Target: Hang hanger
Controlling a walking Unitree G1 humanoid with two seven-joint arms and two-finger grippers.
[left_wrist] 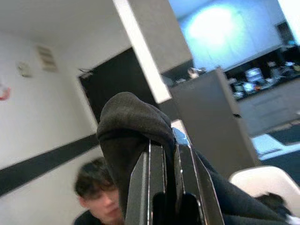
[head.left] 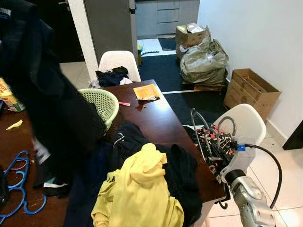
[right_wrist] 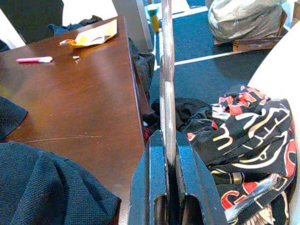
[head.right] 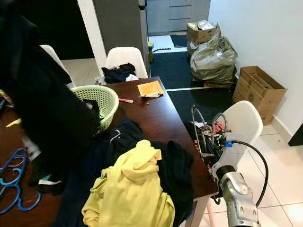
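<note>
So the table (head.left: 156, 118) has a heap of clothes (head.left: 142, 184) at the near end, and the laundry basket (head.left: 102, 101) sits behind that. Hangers (head.left: 19, 182) lie off at the left edge. A chair (head.left: 244, 123) piled with clothing stands right of the table, another chair (head.left: 119, 61) at the far end. Cardboard box (head.left: 251, 92) and a stuffed bag (head.left: 203, 61) are along the right wall.

No text, label, brand or number can be read. The orange paper (head.left: 146, 91) on the table and the colourful box (head.left: 8, 97) at its left edge show print too blurred to make out.
</note>
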